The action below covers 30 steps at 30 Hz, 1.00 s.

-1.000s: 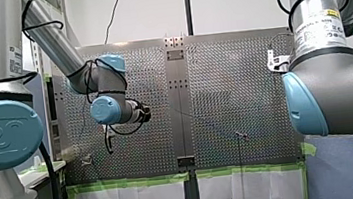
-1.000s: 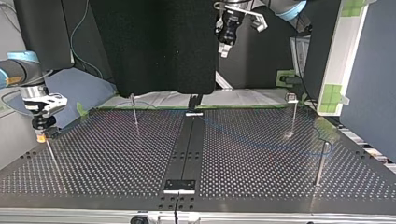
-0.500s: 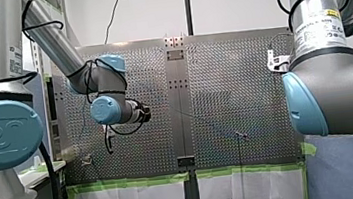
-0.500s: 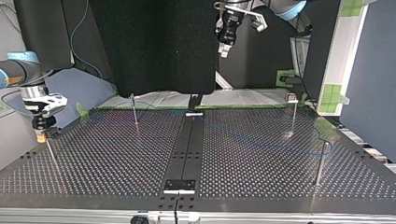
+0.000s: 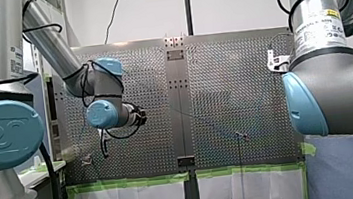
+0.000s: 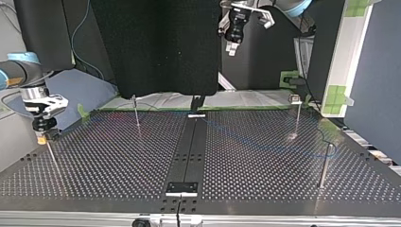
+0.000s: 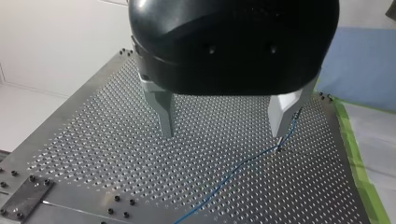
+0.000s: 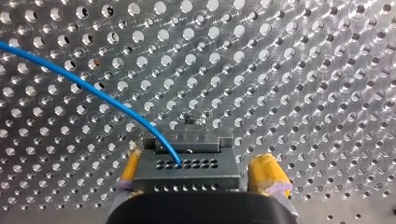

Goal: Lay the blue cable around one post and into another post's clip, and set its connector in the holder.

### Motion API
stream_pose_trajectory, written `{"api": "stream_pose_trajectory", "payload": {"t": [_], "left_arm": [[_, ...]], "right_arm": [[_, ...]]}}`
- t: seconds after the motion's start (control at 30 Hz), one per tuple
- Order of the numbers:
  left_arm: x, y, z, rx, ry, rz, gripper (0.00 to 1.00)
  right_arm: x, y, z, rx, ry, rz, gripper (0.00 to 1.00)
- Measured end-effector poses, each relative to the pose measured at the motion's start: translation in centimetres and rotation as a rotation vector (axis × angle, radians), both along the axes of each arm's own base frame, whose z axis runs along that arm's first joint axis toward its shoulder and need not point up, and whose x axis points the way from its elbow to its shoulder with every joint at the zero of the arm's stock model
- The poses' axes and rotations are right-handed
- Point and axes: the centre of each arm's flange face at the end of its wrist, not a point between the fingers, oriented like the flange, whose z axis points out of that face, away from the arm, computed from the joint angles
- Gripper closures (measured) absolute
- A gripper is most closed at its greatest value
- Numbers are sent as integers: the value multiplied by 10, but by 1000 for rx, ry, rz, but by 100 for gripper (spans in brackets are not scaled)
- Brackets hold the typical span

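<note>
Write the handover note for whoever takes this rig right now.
Left end effector: open, empty, high above the table.
Right end effector: low at the top view's left, at the grey block where the blue cable ends. Its grip is unclear.
The blue cable lies across the table and appears to bend by the post at the top view's right.
Done, apparently: the cable is laid out, with its end at the grey block.
To do: check the clip routing and the connector's seating. Neither can be read from these views.
</note>
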Motion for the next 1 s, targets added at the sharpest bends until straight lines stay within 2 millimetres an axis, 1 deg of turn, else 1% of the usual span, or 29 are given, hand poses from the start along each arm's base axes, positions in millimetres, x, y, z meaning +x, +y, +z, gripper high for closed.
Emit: {"api": "stream_pose_trajectory", "payload": {"t": [0.1, 0.33, 0.43, 1.0], "left_arm": [[-2, 2, -2, -9, -11, -3, 0], [14, -12, 12, -47, -63, -39, 0], [17, -16, 16, -51, -67, -52, 0], [19, -17, 17, -52, -68, -58, 0]], "right_arm": [[0, 0, 0, 0, 0, 0, 0], [0, 0, 0, 0, 0, 0, 0], [0, 0, 0, 0, 0, 0, 0], [0, 0, 0, 0, 0, 0, 0]]}}
